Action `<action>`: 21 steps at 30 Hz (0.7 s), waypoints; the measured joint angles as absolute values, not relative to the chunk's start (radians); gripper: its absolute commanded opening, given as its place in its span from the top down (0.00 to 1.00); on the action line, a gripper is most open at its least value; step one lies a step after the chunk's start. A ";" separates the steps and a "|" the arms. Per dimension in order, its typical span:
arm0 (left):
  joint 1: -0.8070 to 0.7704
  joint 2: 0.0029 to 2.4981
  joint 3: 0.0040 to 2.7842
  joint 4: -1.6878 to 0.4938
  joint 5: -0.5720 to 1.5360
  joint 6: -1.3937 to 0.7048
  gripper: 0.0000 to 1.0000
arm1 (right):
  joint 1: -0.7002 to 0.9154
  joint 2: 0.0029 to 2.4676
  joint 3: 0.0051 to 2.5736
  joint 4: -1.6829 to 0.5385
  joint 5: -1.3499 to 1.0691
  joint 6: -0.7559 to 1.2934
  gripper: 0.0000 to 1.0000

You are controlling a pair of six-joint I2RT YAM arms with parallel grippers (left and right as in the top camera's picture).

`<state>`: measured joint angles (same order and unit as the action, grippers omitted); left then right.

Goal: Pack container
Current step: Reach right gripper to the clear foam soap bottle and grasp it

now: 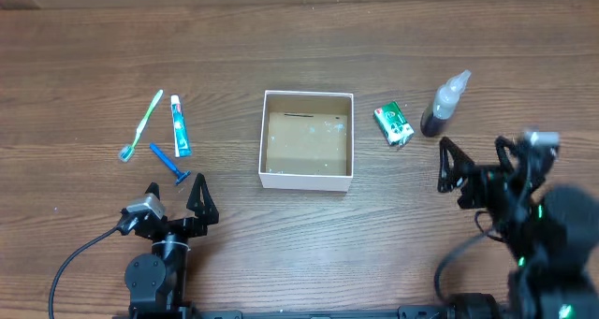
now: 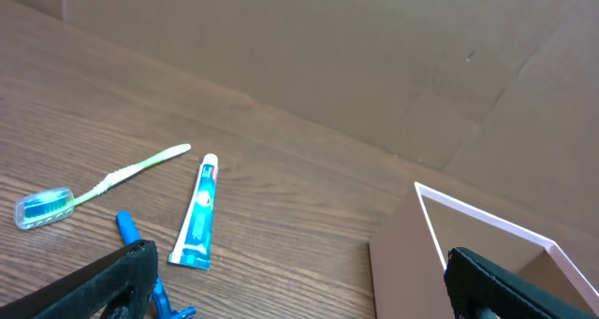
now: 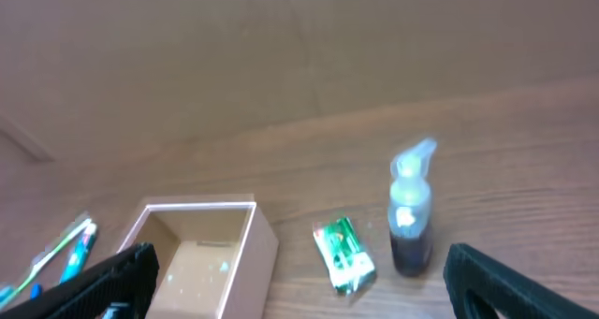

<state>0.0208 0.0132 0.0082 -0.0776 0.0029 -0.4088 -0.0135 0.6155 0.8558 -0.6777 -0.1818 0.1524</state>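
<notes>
The container [image 1: 266, 137], a shallow square white box with a brown speckled bottom, sits mid-table and is empty; it also shows in the left wrist view [image 2: 487, 230] and the right wrist view [image 3: 267, 239]. Left of it lie a green toothbrush [image 1: 142, 124], a blue-and-white toothpaste tube [image 1: 180, 126] and a blue razor [image 1: 169, 165]. Right of it lie a green packet [image 1: 394, 123] and a dark spray bottle [image 1: 444, 103]. My left gripper [image 1: 176, 199] is open and empty near the front, just below the razor. My right gripper [image 1: 475, 166] is open and empty, in front of the bottle.
The wooden table [image 1: 299, 38] carries only these items. A brown cardboard wall [image 2: 374, 48] stands behind the table in the wrist views. The arm bases and cables sit along the front edge.
</notes>
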 measured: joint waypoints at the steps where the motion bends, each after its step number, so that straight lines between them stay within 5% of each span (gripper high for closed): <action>1: 0.021 0.013 0.008 -0.077 0.003 -0.409 0.00 | -0.014 0.720 0.961 -0.807 -0.180 0.154 0.00; 8: 0.021 0.012 0.008 -0.077 0.003 -0.409 0.00 | -0.014 1.178 1.366 -1.018 -0.173 0.153 0.00; 21: 0.021 0.012 0.008 -0.078 0.003 -0.409 0.00 | -0.013 1.529 1.404 -0.976 -0.047 0.153 0.02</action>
<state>0.0208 0.0120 0.0082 -0.0776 0.0029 -0.4088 -0.0132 1.5288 1.4036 -0.9764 -0.0467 0.1532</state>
